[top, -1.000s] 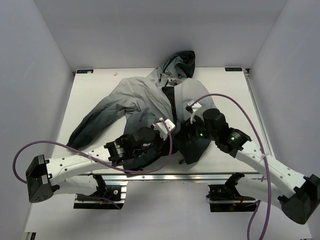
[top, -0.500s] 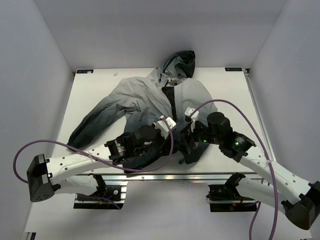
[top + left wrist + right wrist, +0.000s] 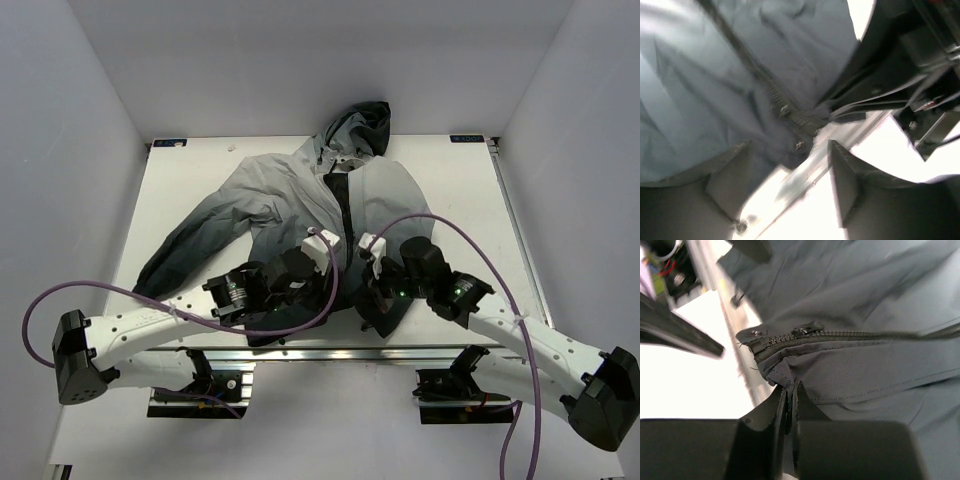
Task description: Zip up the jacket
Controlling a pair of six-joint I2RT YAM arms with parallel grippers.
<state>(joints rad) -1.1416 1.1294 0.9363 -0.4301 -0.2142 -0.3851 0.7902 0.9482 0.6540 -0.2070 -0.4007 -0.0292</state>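
The jacket lies spread on the table, hood at the far side, grey fading to black at the near hem. Its dark zipper runs down to the hem, and the slider sits close to the bottom end. My left gripper stands open just off the hem corner above the table's near edge, with nothing between its fingers. My right gripper is shut on a fold of the hem just below the zipper's bottom end. In the top view both grippers, left and right, meet at the hem.
The table's near metal edge runs right under the hem. The left sleeve stretches toward the near left. White walls close in the table on three sides. Purple cables arc over both arms.
My left gripper has opened and let go of the hem. My right gripper swung left and nearer to the hem, opened wide, then shut on the fabric below the zipper.
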